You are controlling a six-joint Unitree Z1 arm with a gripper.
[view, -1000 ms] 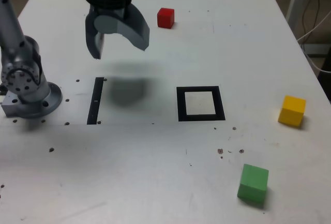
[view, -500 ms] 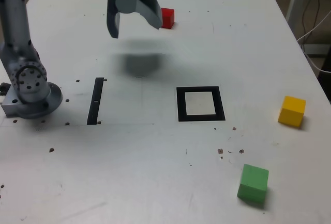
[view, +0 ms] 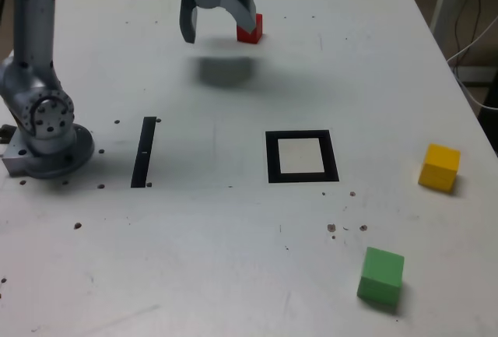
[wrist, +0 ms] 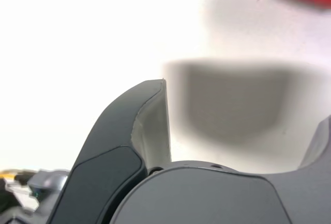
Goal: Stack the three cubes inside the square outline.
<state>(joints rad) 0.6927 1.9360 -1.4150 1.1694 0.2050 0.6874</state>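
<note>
Your gripper (view: 219,32) hangs with its jaws spread and empty; the red cube (view: 250,28) sits just beside it, toward the exterior view's right.

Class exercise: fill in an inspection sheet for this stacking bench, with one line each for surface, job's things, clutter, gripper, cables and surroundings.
Surface: white table, speckled with small dark marks.
Job's things: small matte red cube at the far edge beside the gripper; yellow cube and green cube on the exterior view's right; thick black square outline with nothing in it; nothing stacked.
Clutter: thin black bar mark; nothing else seen.
Gripper: grey gripper open, holding nothing.
Cables: white cable off the table's right edge.
Surroundings: arm base bolted on the table.
</note>
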